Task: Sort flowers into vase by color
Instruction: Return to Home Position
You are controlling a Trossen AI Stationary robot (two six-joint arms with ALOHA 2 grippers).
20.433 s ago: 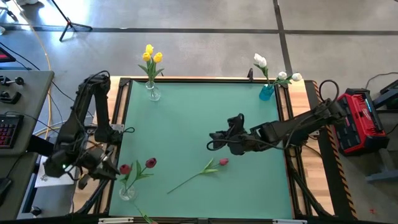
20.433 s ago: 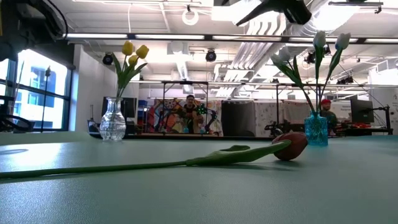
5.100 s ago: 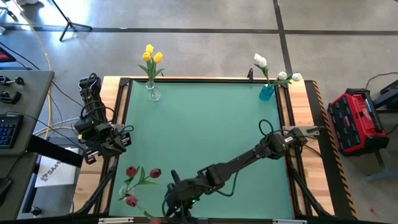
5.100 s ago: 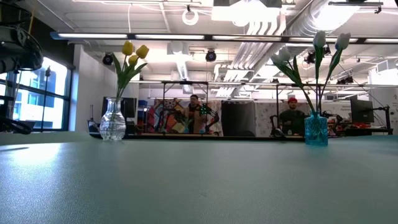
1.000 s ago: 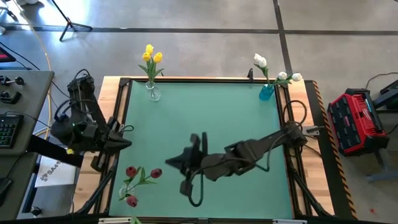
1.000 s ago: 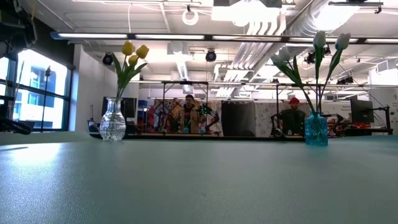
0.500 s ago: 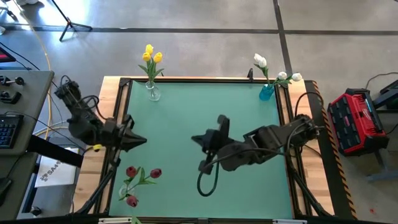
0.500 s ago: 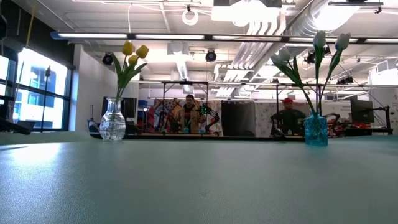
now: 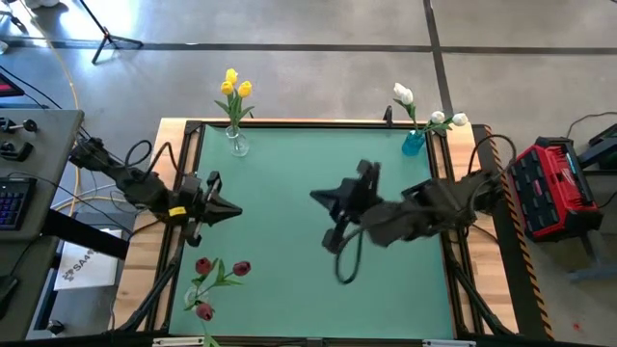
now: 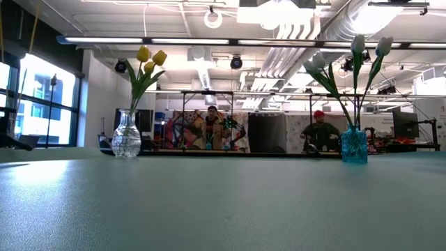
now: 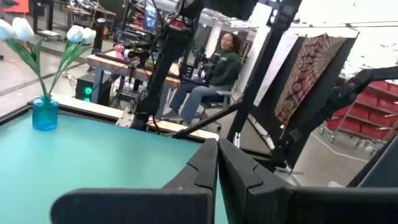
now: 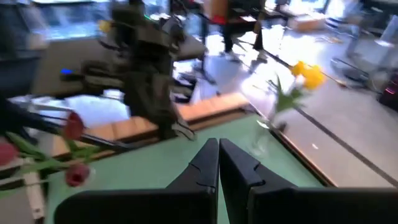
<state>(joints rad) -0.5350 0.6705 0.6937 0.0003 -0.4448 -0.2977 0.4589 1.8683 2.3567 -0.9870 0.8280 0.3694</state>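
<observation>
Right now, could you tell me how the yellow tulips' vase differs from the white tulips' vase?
The yellow-tulip vase is clear, round-bellied glass; the white-tulip vase is blue and squarer. The yellow-tulip vase stands near the table's far left corner, the white-tulip vase near its far right. The yellow heads cluster tightly, while the white heads spread apart. Both stand upright, each holding one colour.

Three yellow tulips (image 9: 234, 87) are held upright in a clear glass vase (image 9: 237, 145) at the far left edge of the table (image 9: 280, 169). Three white tulips (image 9: 437, 118) are spread apart in a small blue vase (image 9: 414, 143) at the far right corner. Three dark red tulips (image 9: 214, 278) are gathered at the near left corner, with heads fanned apart and green stems leaning.
</observation>
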